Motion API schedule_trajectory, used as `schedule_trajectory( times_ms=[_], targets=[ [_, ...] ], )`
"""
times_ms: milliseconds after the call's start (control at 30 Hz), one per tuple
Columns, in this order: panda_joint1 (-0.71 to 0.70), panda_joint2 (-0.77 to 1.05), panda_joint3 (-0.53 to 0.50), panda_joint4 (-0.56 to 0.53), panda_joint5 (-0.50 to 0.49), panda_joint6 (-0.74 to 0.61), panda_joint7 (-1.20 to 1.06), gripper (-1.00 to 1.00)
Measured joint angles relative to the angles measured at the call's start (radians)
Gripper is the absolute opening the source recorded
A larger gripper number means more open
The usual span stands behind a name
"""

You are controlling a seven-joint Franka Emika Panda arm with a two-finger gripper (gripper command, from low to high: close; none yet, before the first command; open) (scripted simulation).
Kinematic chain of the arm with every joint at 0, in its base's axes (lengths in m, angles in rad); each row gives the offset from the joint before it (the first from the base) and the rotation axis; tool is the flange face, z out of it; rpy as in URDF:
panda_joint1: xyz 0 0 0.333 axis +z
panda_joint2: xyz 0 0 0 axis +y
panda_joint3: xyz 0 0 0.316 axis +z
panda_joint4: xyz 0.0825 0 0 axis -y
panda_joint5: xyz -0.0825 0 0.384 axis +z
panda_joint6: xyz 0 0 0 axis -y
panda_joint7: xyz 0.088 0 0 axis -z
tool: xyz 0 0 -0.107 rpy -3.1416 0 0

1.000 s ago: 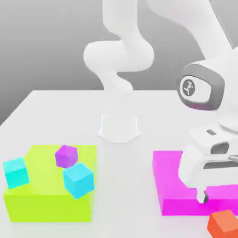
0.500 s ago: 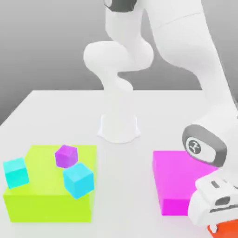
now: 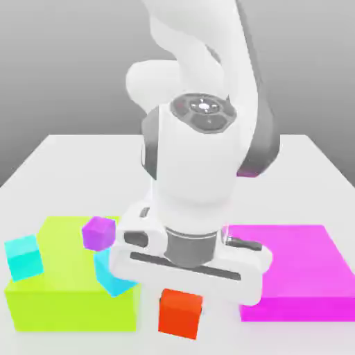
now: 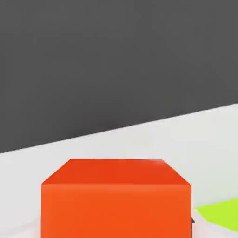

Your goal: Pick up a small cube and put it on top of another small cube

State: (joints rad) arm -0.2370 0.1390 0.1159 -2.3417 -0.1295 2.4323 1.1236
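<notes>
One white arm [image 3: 201, 90] fills the middle of the exterior view, wrist pointing down over the front edge of the white table [image 3: 83, 166]. Magenta flat block [image 3: 298, 267] sits near the front edge on the exterior view's right; lime flat block [image 3: 62, 284] near the front edge on the left. Gripper [image 3: 182, 299] is closed on the orange-red cube [image 3: 180, 313], which hangs between the two flat blocks, just beside the lime one. Cyan cube [image 3: 24, 258] rests at the lime block's left edge, a second cyan cube [image 3: 109, 276] is partly hidden behind the hand, and the purple cube [image 3: 98, 233] sits just beside it.
</notes>
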Motion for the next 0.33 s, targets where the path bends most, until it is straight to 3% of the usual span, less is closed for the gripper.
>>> schedule_trajectory(
  times_ms=[167, 267, 300, 333],
  targets=[
    [-0.265, -0.173, -0.149, -0.069, 0.101, -0.069, -0.035, -1.00],
    [-0.329, -0.142, -0.167, -0.103, 0.130, 0.008, -0.038, -1.00],
    [-0.331, -0.127, -0.158, -0.111, 0.133, 0.032, -0.039, 1.00],
    [-0.322, -0.127, -0.158, -0.111, 0.133, 0.032, -0.039, 1.00]
  ],
)
